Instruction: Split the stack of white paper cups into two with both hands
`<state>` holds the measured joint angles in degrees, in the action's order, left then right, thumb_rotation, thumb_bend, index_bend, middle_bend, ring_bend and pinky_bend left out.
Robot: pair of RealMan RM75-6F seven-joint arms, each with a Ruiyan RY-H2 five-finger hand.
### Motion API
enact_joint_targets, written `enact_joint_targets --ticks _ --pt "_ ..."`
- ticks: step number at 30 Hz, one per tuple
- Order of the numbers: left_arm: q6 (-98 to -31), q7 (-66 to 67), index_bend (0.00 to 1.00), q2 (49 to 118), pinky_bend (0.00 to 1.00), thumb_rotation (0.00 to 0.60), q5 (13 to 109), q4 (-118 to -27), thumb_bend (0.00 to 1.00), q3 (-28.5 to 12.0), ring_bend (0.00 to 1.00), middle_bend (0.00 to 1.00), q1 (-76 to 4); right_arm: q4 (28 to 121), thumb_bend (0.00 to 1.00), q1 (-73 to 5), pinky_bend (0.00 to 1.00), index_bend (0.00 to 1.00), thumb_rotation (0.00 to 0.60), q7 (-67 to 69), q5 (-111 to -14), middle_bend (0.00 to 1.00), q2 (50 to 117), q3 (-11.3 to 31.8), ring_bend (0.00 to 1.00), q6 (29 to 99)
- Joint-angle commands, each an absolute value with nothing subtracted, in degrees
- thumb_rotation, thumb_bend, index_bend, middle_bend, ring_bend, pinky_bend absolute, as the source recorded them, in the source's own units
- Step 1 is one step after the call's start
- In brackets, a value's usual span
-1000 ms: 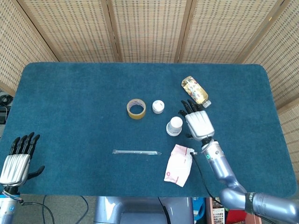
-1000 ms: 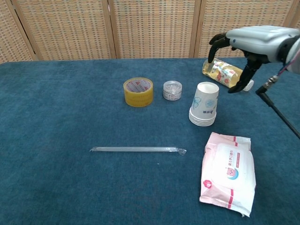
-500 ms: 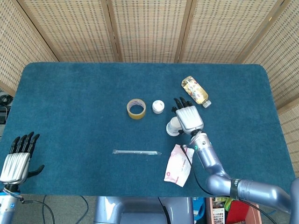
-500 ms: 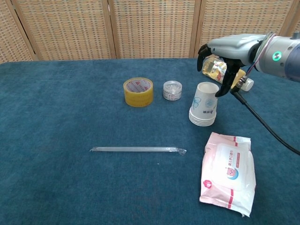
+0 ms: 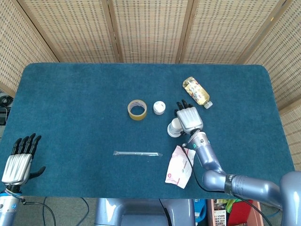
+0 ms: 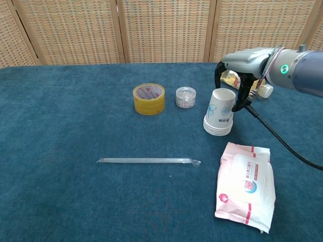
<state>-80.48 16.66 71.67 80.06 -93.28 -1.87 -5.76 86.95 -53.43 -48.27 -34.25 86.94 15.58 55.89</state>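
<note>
Reaching over the stack of white paper cups (image 5: pixel 174 127) right of the blue cloth table's (image 5: pixel 70 108) middle, the right hand (image 5: pixel 189 118) hovers, fingers spread, in the head view; the left hand (image 5: pixel 18 161) waits spread at the near-left corner. In the chest view its fingers (image 6: pixel 220 78) straddle the top cup, apparently not yet gripping. Next: close there; bring the left across.

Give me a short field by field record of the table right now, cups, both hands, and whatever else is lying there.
cups: stack of white paper cups, upside down, undivided
right hand: right hand over the stack, fingers down around its top; grip not confirmed
left hand: left hand at the near left table edge, fingers apart, holding nothing
other items: tape roll, small jar, bottle, wrapped straw, wipes pack
</note>
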Motion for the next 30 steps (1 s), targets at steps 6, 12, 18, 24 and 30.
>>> enact_joint_targets --ticks 6,12,18,24,30 --pt "-80.1 16.8 0.00 72.0 0.00 0.600 79.9 -93.0 0.22 -1.7 0.00 0.00 -6.0 84.9 0.20 -53.7 0.50 0.55 0.600 -45.8 -35.1 0.41 88.4 14.3 0.27 57.4" --pt "-80.3 16.6 0.00 72.0 0.00 0.600 80.0 -93.0 0.22 -1.7 0.00 0.00 -6.1 85.8 0.21 -53.2 0.65 0.67 0.600 -43.9 -37.3 0.55 88.1 14.0 0.43 59.0" --pt "-80.4 16.2 0.00 71.9 0.00 0.600 80.0 -93.0 0.22 -1.7 0.00 0.00 -6.0 87.6 0.23 -52.8 0.70 0.73 0.600 -42.1 -38.8 0.61 87.1 14.5 0.48 60.2" --pt "-80.4 15.7 0.00 71.9 0.00 0.600 80.1 -93.0 0.22 -1.6 0.00 0.00 -6.1 91.3 0.23 -51.5 0.72 0.75 0.600 -38.4 -40.1 0.62 84.8 16.3 0.50 62.0" --pt "-80.5 15.5 0.00 72.2 0.00 0.600 80.4 -92.7 0.22 -1.6 0.00 0.00 -6.2 97.2 0.23 -49.2 0.72 0.75 0.600 -30.1 -39.3 0.62 80.3 20.0 0.50 60.3"
